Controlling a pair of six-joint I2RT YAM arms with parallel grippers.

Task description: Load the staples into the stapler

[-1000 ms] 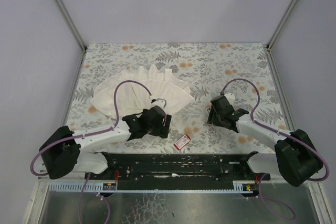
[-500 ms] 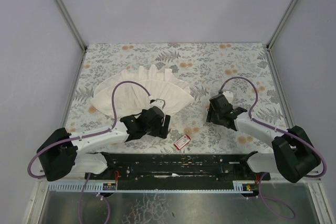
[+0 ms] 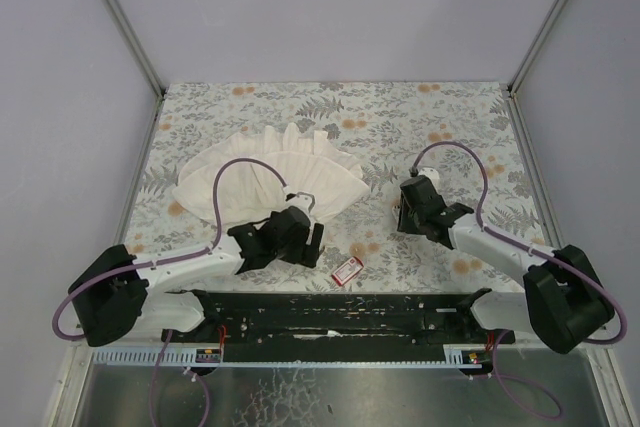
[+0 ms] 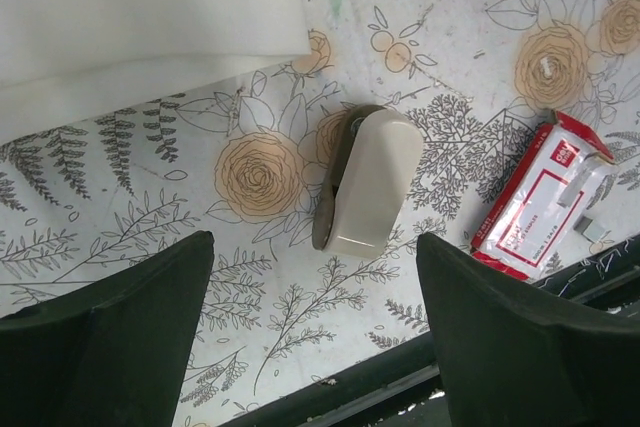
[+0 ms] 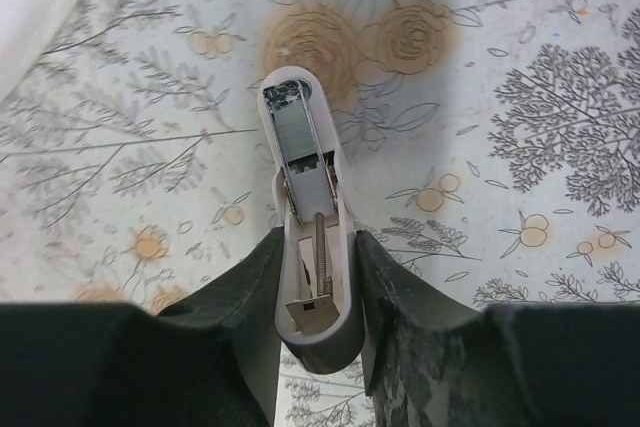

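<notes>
Right wrist view: the right jaws, wider a moment ago, have closed on the rear of the stapler (image 5: 305, 207), its channel exposed ahead of them, so loading can begin; the left jaws stand open, the red box of staples (image 4: 540, 197) just beside them.

A lab robot cell: plain grey panels (image 3: 320, 7), aluminium corner posts (image 3: 122, 22), floral-covered table (image 3: 400, 117).

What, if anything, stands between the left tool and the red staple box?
Nothing visible covers the red staple box. The left tool, open, hovers over a beige piece that lies beside the box, apart from it. The tool would probably only need to shift sideways.
</notes>
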